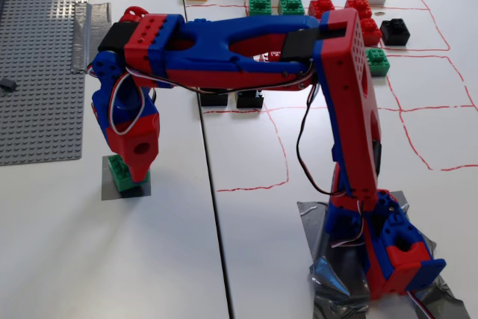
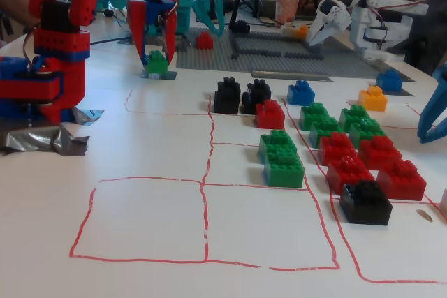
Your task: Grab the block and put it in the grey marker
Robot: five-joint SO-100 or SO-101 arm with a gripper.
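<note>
The block [image 1: 116, 170] is a small green studded brick. It sits low over the grey marker [image 1: 110, 193], a flat grey tape square on the white table. My gripper [image 1: 128, 175] points straight down with the block between its red fingers. In the other fixed view the block [image 2: 156, 63] looks set down on the grey marker [image 2: 165, 76]. There my gripper [image 2: 156, 57] has a red finger [image 2: 138, 29] close against each side of it. I see no gap at the block, so the gripper reads as shut on it.
A large studded grey baseplate [image 1: 37, 57] with silver duct tape [image 1: 93, 28] along its edge lies left of the marker. Two black bricks [image 1: 237, 98] sit under the arm. Rows of green [image 2: 283, 158], red [image 2: 363, 162] and black bricks fill red-lined squares. My base [image 1: 381, 252] is taped down.
</note>
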